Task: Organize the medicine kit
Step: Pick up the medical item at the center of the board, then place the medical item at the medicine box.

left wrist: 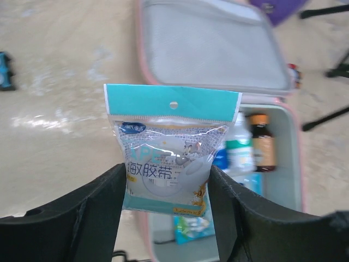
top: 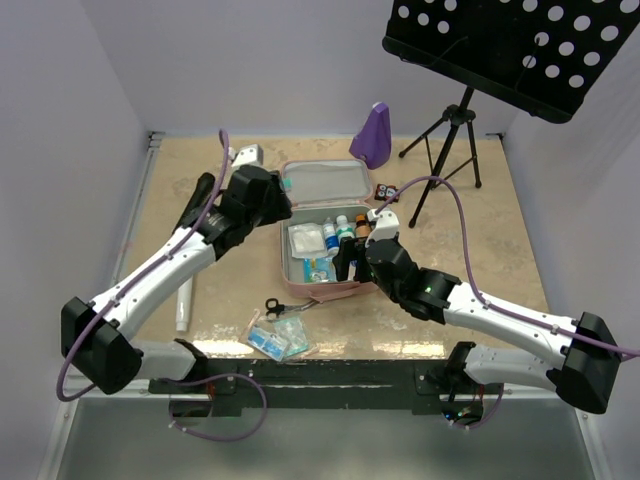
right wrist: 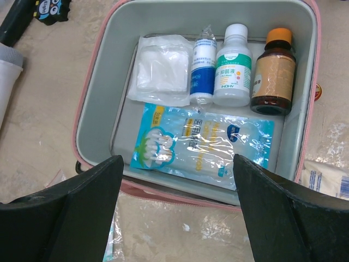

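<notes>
The pink medicine kit (top: 325, 180) lies open mid-table, lid folded back. Its tray (right wrist: 103, 93) holds a gauze pad (right wrist: 161, 68), a blue dropper bottle (right wrist: 203, 68), a white bottle with a green label (right wrist: 233, 65), a brown bottle (right wrist: 275, 73) and a cotton-swab packet (right wrist: 202, 144). My left gripper (left wrist: 168, 185) is shut on a teal-topped tape packet (left wrist: 169, 136), held upright over the kit's left rim (left wrist: 143, 65); in the top view this gripper (top: 278, 203) sits beside the lid. My right gripper (right wrist: 177, 164) hangs open over the tray's near wall, holding nothing.
Scissors (top: 275, 305) and loose packets (top: 280, 338) lie in front of the kit. A white tube (top: 187, 300) lies at the left. A purple metronome-shaped object (top: 372, 135) and a music stand tripod (top: 455, 130) stand behind. A small black item (top: 387, 190) rests right of the lid.
</notes>
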Motion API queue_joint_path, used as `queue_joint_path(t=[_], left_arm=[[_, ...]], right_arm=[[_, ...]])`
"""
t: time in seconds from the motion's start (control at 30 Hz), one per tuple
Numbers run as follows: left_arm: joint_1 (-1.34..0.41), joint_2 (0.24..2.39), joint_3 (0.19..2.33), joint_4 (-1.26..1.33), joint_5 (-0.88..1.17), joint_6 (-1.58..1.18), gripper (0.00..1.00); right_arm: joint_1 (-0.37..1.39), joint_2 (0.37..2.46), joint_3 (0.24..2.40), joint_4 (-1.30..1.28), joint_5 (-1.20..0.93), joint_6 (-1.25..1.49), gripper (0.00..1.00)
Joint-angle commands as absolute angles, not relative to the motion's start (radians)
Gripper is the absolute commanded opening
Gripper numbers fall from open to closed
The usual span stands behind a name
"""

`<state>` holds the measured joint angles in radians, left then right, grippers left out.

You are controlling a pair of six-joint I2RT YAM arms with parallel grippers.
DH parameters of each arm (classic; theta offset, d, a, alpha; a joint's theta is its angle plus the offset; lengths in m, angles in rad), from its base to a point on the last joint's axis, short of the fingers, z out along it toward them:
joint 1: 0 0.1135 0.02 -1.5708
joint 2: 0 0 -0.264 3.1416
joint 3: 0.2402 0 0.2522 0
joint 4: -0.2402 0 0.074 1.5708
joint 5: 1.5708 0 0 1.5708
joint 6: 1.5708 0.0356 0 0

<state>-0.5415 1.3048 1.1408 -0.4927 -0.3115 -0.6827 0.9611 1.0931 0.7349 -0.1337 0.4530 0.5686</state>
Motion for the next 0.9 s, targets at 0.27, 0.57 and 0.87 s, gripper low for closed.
queue_joint_path(t=[0.27,0.57,0.87], left_arm=[[-0.713,1.569,1.268,-0.445,-0.325,-0.778,0.64],[-0.713,1.73,1.304,-0.472,-0.353,-0.822,0.71],[-0.71,1.72,1.319,-0.506,-0.399,-0.854,0.86]], right_arm=[[0.957,1.078,0.759,-0.1,0.468,0.561,0.86],[0.957,1.068,0.746,-0.104,0.476,0.563,0.86],[0.956,1.058,0.747,-0.113,0.488,0.558,0.87]])
